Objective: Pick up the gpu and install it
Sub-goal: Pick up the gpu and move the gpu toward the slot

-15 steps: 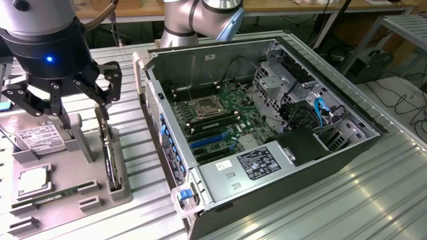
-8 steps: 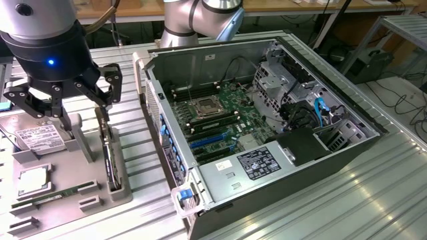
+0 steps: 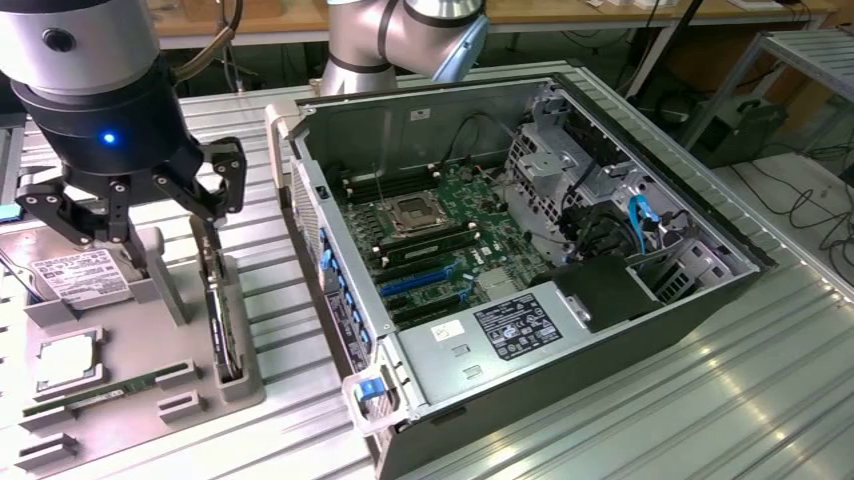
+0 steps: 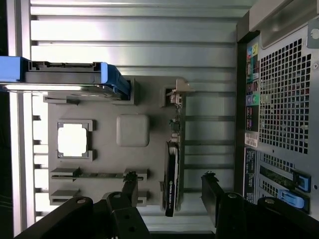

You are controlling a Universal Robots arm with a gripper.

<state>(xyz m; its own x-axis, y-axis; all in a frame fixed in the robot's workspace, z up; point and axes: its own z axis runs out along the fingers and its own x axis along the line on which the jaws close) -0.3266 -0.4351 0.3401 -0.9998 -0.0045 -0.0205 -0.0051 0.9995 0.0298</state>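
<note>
- A ribbed metal table carries everything.
- The biggest thing on it is an open computer case, lying on its side at the exterior view's right. Its green motherboard is exposed, and a silver power supply with a black label sits at the near end.
- The grey robot arm comes down at the exterior view's left, with a blue light glowing on its wrist.
- Below it, just beside the case, is a flat grey parts tray with raised holders.
- The gripper hangs over the tray with its jaws spread wide and nothing held. From the wrist, one black finger stands on each side of the card, both clear of it.
- The gpu is a thin dark card standing on its edge in a slot along the side of the tray nearest the case. Its pale bracket end points away from the gripper's fingers.
- A silver hard drive with a white label stands in a holder on the far side of the tray.
- A square processor lies flat in its frame.
- A narrow green memory stick lies beside the processor.
</note>
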